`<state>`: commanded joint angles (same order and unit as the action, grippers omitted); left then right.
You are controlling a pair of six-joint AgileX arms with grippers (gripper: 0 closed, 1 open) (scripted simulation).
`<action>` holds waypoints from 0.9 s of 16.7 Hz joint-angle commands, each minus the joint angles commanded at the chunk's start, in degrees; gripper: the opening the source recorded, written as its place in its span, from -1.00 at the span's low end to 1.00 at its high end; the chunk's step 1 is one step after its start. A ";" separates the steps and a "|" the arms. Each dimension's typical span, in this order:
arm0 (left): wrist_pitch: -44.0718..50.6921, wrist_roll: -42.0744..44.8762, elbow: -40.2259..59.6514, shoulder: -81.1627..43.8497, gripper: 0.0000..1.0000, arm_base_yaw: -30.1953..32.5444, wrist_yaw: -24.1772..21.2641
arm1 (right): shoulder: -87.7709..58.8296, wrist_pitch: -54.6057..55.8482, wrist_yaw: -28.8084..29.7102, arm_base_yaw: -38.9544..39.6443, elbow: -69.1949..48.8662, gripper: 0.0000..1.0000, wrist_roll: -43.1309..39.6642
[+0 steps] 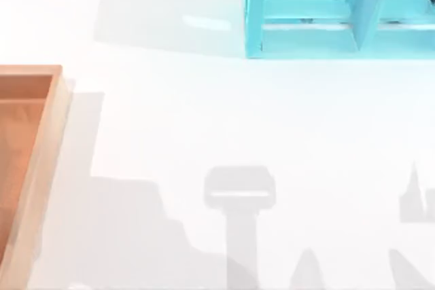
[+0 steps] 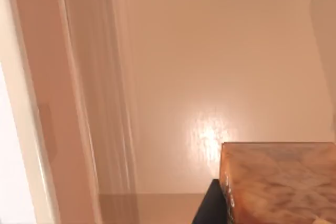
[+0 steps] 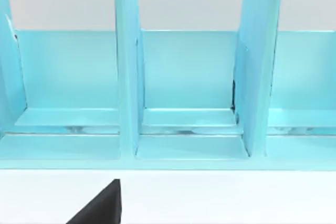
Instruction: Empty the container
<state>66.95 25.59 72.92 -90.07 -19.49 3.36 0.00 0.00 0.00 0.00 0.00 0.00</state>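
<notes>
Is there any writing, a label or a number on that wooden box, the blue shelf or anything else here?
None: no words, numbers or signs can be read.
The container: plain wood, no marks.
The turquoise shelf: bare panels.
The marbled brown block inside the container: only a pattern, no text.
The table: blank white.
</notes>
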 joint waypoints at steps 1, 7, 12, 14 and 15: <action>2.57 -1.03 1.45 0.47 -1.00 -0.19 -0.46 | 0.00 0.00 0.00 0.00 0.00 1.00 0.00; 8.40 -4.73 2.62 0.00 -1.00 -0.07 -3.31 | 0.00 0.00 0.00 0.00 0.00 1.00 0.00; 6.59 -6.68 2.53 -0.60 -1.00 1.90 -2.90 | 0.00 0.00 0.00 0.00 0.00 1.00 0.00; 3.58 -11.09 1.88 -1.61 -1.00 6.16 -2.34 | 0.00 0.00 0.00 0.00 0.00 1.00 0.00; 1.59 -14.16 1.38 -2.07 -1.00 9.15 -2.01 | 0.00 0.00 0.00 0.00 0.00 1.00 0.00</action>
<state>68.54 11.43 74.30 -92.14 -10.34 1.35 0.00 0.00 0.00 0.00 0.00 0.00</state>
